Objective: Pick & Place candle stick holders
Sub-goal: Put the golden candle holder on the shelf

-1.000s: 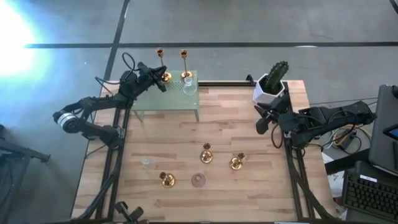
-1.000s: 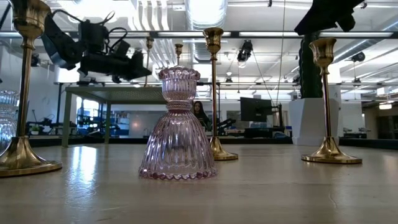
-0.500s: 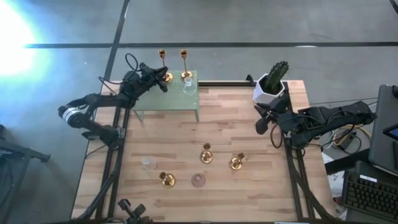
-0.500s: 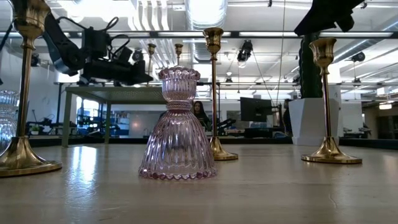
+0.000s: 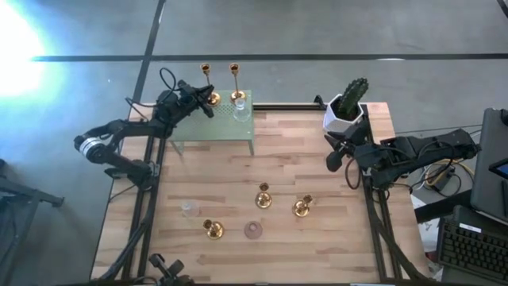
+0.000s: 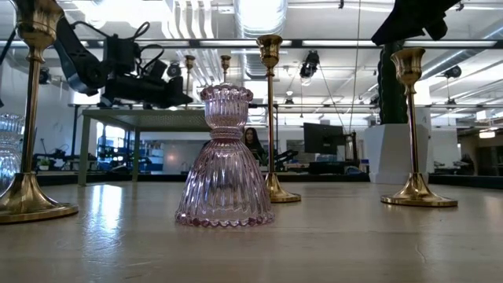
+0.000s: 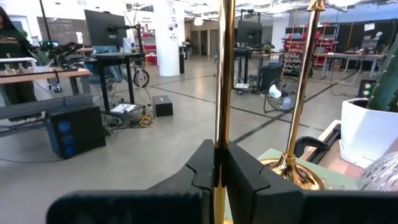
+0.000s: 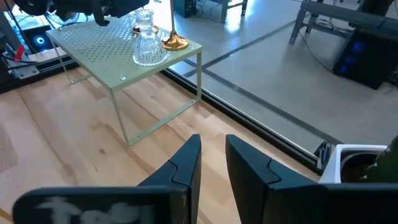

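My left gripper (image 5: pixel 208 102) is shut on a tall gold holder (image 5: pixel 205 71) at the far left of the green mesh shelf (image 5: pixel 214 127). A second tall gold holder (image 5: pixel 236 73) and a clear glass one (image 5: pixel 242 112) stand on the shelf beside it. On the wooden table stand three tall gold holders (image 5: pixel 263 197) (image 5: pixel 302 208) (image 5: pixel 213 229), a pink glass one (image 5: pixel 253 230) and a clear one (image 5: pixel 189 209). My right gripper (image 5: pixel 341 155) is open and empty near the table's right edge, its fingers a little apart (image 8: pixel 212 163). My left gripper pinches the tall holder's thin stem (image 7: pixel 222 134) between its two fingers (image 7: pixel 202 168), low on the stem. The fingers come level from the table's left and lie across the stem. The holder stands upright. Its base shows beside the fingers and rests on the shelf.
A white pot with a green cactus (image 5: pixel 347 107) stands at the table's far right corner, close to my right gripper. The shelf's thin legs (image 8: pixel 119 118) stand on the table's far left part. Bare wood lies between the shelf and the near holders.
My left arm has shifted a little at the shelf in the first half second. Its gripper has tipped more level while staying shut on the tall holder's stem. Since then it has kept still.
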Controlling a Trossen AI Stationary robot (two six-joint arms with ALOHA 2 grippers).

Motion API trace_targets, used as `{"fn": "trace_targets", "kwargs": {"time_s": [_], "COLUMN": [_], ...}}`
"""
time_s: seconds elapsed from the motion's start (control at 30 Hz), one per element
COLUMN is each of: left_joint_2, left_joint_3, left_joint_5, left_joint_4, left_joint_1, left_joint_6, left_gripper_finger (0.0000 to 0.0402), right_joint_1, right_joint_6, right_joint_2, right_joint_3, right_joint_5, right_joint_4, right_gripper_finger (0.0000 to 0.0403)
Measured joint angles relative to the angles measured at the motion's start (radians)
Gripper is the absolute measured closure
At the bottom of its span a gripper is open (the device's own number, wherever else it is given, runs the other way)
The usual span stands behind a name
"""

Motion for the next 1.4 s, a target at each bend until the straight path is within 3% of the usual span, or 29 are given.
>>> {"fn": "trace_targets", "kwargs": {"time_s": [0.33, 0.93, 1.4], "left_joint_2": [-0.012, -0.012, -0.010], "left_joint_3": [0.000, -0.001, -0.003], "left_joint_5": [-0.002, -0.002, -0.011], "left_joint_4": [-0.036, -0.039, -0.109], "left_joint_1": [0.003, 0.004, 0.011], "left_joint_6": [-0.005, -0.016, -0.063], "left_gripper_finger": [0.0381, 0.0376, 0.0322], "right_joint_1": [0.000, 0.000, 0.000], "right_joint_6": [-0.007, -0.007, -0.007], "right_joint_2": [0.000, 0.000, 0.000], "right_joint_3": [0.000, 0.000, 0.000], "right_joint_5": [-0.001, -0.001, -0.002], "right_joint_4": [0.000, 0.001, 0.002], "right_gripper_finger": [0.0346, 0.0329, 0.0341]}}
